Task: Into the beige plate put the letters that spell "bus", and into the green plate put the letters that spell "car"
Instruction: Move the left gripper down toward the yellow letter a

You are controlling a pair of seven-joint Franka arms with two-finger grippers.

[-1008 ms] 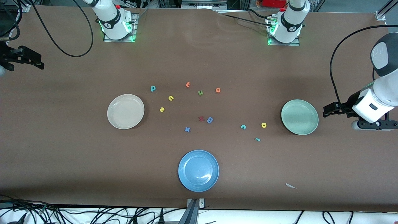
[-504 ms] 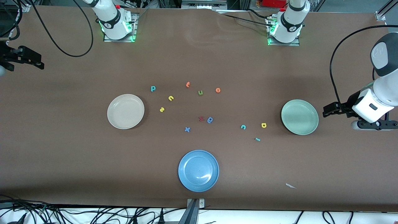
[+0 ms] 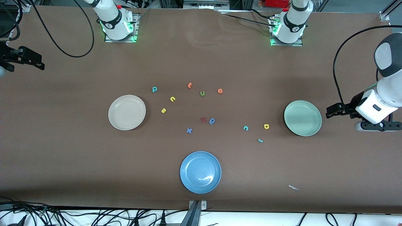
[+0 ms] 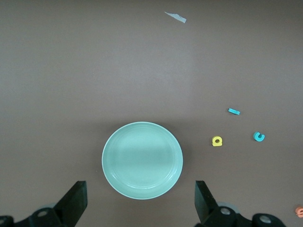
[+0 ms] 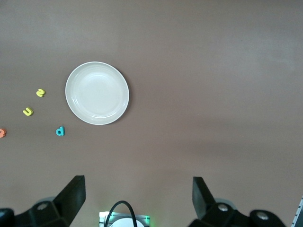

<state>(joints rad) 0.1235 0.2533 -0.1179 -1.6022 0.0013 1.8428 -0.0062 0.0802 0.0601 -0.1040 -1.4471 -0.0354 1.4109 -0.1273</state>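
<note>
On the brown table (image 3: 62, 150), nearest the camera, the teal i (image 3: 260, 140), teal c (image 3: 245, 127) and yellow a (image 3: 266, 126) lie beside the empty green plate (image 3: 302, 118). Farther off, the yellow s (image 3: 163, 110), yellow u (image 3: 172, 99) and teal b (image 3: 154, 89) lie beside the empty beige plate (image 3: 127, 112). The left pincer (image 4: 141, 201) hangs over the table's left-arm end and the right pincer (image 5: 138, 198) over its right-arm end, both wide open and empty.

No change shows since the earlier pictures: nothing on the counter has shifted, neither arm has moved
</note>
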